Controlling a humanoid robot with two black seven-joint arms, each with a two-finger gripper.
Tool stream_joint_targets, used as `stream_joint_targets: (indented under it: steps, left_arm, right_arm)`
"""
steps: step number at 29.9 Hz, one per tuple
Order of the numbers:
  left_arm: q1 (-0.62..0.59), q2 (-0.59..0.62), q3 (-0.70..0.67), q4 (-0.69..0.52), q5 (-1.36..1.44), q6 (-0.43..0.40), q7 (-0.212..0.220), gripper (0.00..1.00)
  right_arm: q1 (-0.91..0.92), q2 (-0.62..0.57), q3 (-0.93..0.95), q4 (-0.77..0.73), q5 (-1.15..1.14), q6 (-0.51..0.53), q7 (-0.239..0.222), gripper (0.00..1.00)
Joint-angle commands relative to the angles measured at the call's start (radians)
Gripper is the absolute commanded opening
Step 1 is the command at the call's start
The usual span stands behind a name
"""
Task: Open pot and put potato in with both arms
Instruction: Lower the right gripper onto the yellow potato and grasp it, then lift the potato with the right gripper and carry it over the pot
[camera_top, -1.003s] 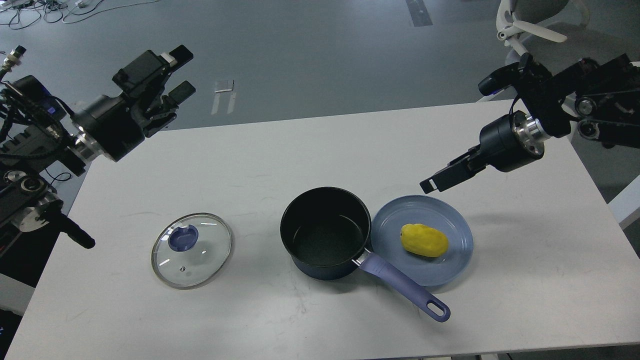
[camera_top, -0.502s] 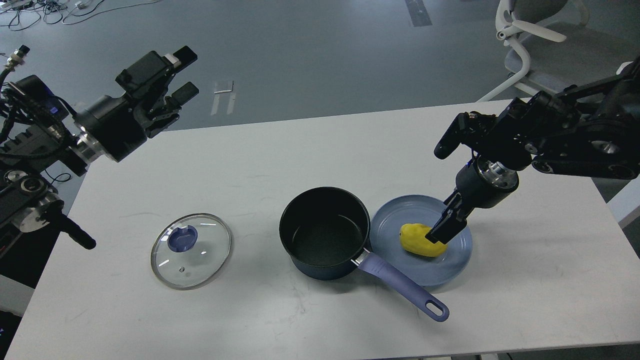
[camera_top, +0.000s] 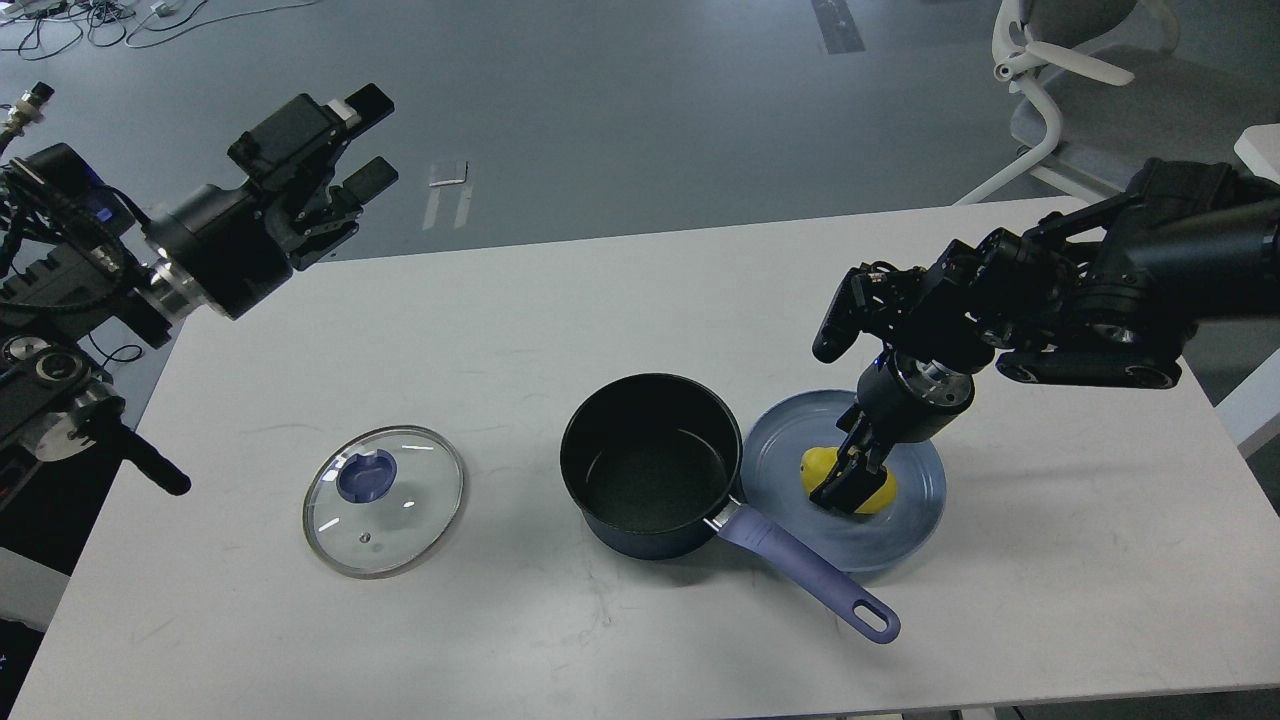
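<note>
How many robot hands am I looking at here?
2. The left hand hangs raised past the table's far-left corner; the right hand is down on the potato on the plate.

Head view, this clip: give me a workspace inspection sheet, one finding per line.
Surface: white table, a few faint scuffs.
Job's things: pot open and empty, handle toward the near right; lid flat on the table to its left; potato on the blue plate, right of the pot.
Clutter: nothing seen.
Hands: left hand open, raised past the table's far left corner; right hand down on the potato, closure unclear.
Cables: bundle on the left arm; loose cords on the floor, top left.
Surroundings: grey floor, white chair top right.
</note>
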Motion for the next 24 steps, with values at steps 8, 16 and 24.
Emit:
stream_joint_targets:
  steps: [8, 16, 24]
  left_arm:
    - [0.0, 0.001, -0.012, 0.0, 0.0, 0.0, 0.004, 0.97]
    - [0.0, 0.001, -0.014, 0.0, 0.0, 0.0, 0.004, 0.97]
    - [0.0, 0.001, -0.016, 0.0, 0.0, -0.002, 0.004, 0.97]
  right_arm:
    - [-0.02, 0.029, -0.021, -0.013, -0.001, -0.002, 0.0, 0.71]
    - [-0.008, 0.023, -0.026, -0.013, -0.001, -0.002, 0.0, 0.25]
    - [0.121, 0.0, 0.031, 0.015, 0.045, -0.014, 0.0, 0.22]
